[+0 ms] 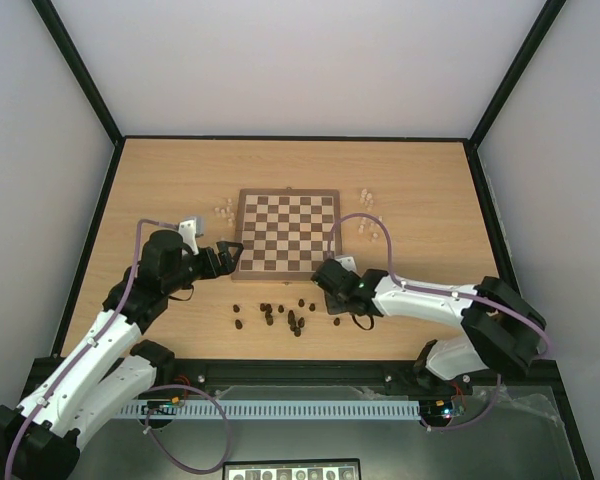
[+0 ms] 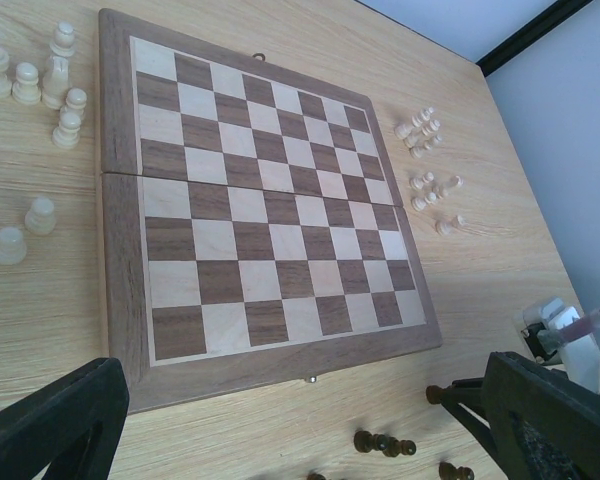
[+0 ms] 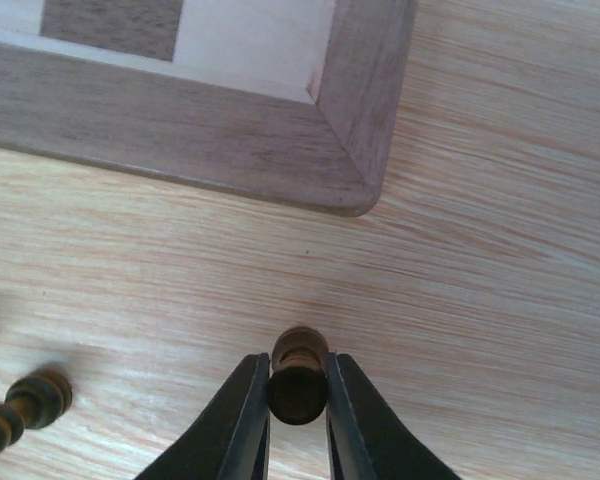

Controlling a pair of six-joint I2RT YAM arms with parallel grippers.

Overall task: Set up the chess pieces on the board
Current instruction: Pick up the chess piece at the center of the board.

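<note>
- Down by the near right corner of the board (image 3: 180, 130), the right gripper (image 3: 298, 395) was clamped shut on one dark piece (image 3: 298, 350), with a finger snug on each side. It sat over bare tabletop (image 3: 500, 250) just off the board's border. Couldn't tell whether the piece was touching the wood or lifted off it.
- The left gripper (image 2: 300, 420) was spread wide with nothing between its fingers, hanging at the board's near left corner.
- Only the wrist views showed that grip. From overhead, the right gripper was just a black blob beside the board and the held piece was hidden.
- The left wrist view gave the whole board, all its checks, plus cream pieces (image 2: 58, 65) on the tabletop on both sides of it. Overhead they were only pale specks.
- The overhead view was the only one that showed most of both arms at once, and the full scatter of dark pieces (image 1: 280, 315) on the tabletop between the board and the arm bases.
- Counts: one board and two grippers. I counted seven cream pieces clearly on the left side in the left wrist view. The cream bunch on the right looked like nine or so, too tiny to be sure. There were roughly a dozen loose dark ones overhead, clumped, so no exact number. Two more dark ones stood upright at the lower left of the right wrist view.
</note>
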